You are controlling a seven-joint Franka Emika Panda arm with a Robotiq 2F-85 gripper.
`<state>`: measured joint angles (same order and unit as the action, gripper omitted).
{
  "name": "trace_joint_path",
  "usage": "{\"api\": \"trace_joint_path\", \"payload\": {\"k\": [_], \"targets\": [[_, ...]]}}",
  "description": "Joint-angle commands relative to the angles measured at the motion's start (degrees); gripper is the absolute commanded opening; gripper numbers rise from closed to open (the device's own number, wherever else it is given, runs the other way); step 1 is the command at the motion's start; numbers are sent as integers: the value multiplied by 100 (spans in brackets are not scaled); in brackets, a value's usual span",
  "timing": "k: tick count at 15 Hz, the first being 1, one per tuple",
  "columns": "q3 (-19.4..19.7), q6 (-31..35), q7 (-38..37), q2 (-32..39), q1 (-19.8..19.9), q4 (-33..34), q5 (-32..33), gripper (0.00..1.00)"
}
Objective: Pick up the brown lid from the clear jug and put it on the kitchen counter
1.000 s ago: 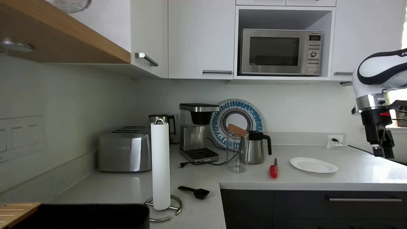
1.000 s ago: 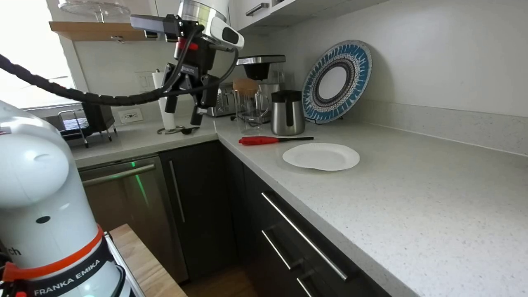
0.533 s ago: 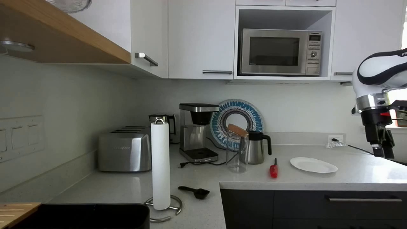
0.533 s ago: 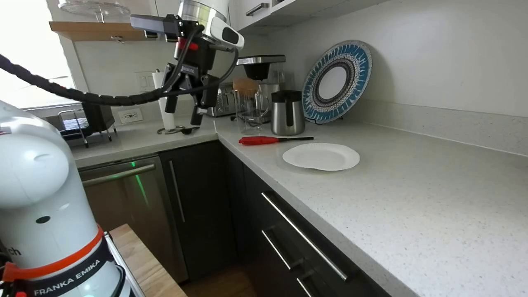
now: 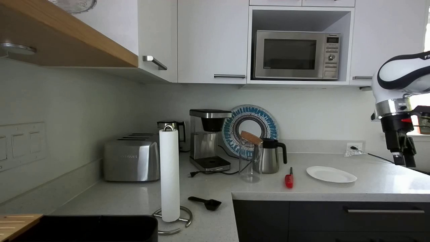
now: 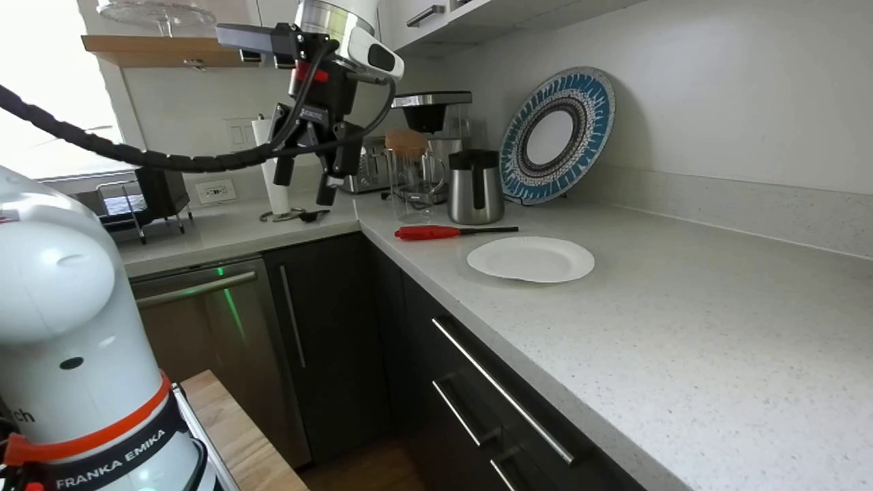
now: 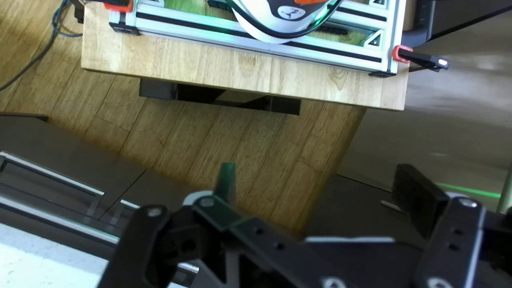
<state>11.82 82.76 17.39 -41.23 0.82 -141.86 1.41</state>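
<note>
Brown lid (image 5: 251,137) caps clear jug (image 5: 250,164), presumably to keep it covered; jug stands on bench (image 6: 682,300); claw (image 6: 304,189), well apart from jug, hangs spread and holding nothing, likely so lid fits

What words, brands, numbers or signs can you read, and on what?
"FRANKA EMIKA": black base band of the robot
"ch", likely a word's end: white link above it
"F" and a cut-off letter: robot's forearm
"Cuisinart", faint: toaster
"Panasonic", tiny, uncertain: microwave
Too small or blurred: labels on the control panel and lettering on the gripper
Oval emblem in the wrist view: no legible words
</note>
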Motion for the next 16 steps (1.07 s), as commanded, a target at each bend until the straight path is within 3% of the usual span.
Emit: {"api": "trace_joint_path", "payload": {"k": [1,7,12,16], "targets": [[-136,-6,10,15,10,108,-22,100],[-538,439,-240,566,-163,943,-49,100],[-1155,727,-638,1283,-308,2086,111,100],[-1802,806,-915,1604,-545,2589,363,100]]}}
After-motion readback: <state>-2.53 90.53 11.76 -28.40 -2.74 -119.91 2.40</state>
